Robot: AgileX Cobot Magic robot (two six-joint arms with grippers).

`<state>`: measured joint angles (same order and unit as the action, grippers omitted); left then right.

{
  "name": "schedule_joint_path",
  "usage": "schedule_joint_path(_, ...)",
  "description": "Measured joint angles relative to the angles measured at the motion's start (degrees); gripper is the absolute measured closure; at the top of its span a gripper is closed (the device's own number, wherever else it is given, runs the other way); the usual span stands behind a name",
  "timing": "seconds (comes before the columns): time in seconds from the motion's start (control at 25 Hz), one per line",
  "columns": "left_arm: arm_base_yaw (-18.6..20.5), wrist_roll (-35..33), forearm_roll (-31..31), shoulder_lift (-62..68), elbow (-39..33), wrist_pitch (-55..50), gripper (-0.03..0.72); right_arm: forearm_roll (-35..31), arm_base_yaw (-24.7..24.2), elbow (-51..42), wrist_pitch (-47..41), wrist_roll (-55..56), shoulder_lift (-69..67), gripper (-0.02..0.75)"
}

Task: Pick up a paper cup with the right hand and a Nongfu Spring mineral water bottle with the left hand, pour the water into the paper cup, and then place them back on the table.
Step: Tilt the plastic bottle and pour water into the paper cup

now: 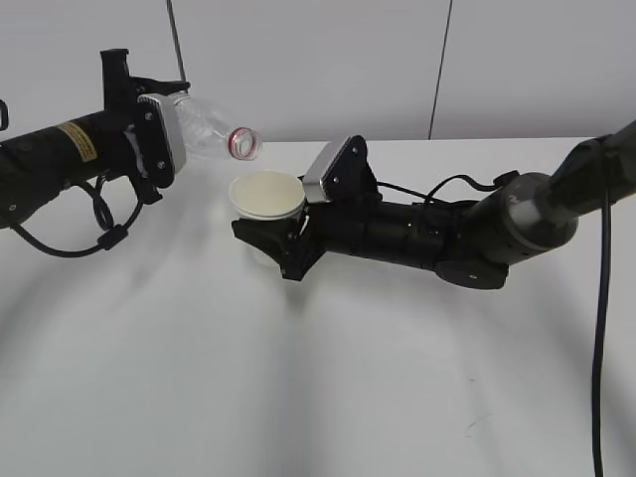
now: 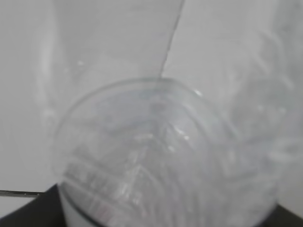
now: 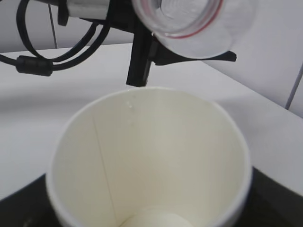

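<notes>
Your left tool (image 1: 164,134) grips the bottle (image 1: 214,134), tipped mouth-down toward the cup (image 1: 266,196). Your right tool (image 1: 283,238) clamps the cup just below it, off the tabletop (image 1: 318,397), to catch water.

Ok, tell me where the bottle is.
Exterior view, upper left: the bottle is tipped in the left gripper, mouth above the cup.

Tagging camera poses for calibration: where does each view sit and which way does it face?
Exterior: in front, angled down at the table; both arms show, bottle tilted over the paper cup.
Left wrist: on the left arm, looking along the bottle; no arm clearly visible.
Right wrist: above the cup, facing the left end effector.
Shared: bottle in all views.
</notes>
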<state>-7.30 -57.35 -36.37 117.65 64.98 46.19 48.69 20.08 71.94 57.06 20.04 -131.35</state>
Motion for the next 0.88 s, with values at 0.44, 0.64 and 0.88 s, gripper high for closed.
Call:
schedule_joint_path(0.44, 0.0, -2.7, 0.5, 0.0, 0.0, 0.3, 0.268, 0.1, 0.0, 0.0, -0.3, 0.0, 0.0, 0.214)
schedule_joint_path(0.64, 0.0, -4.1, 0.5, 0.0, 0.0, 1.1, 0.268, 0.1, 0.0, 0.0, -0.3, 0.0, 0.0, 0.214)
schedule_joint_path(0.88, 0.0, -5.1, 0.5, 0.0, 0.0, 2.7, 0.268, 0.1, 0.0, 0.0, -1.2, 0.0, 0.0, 0.214)
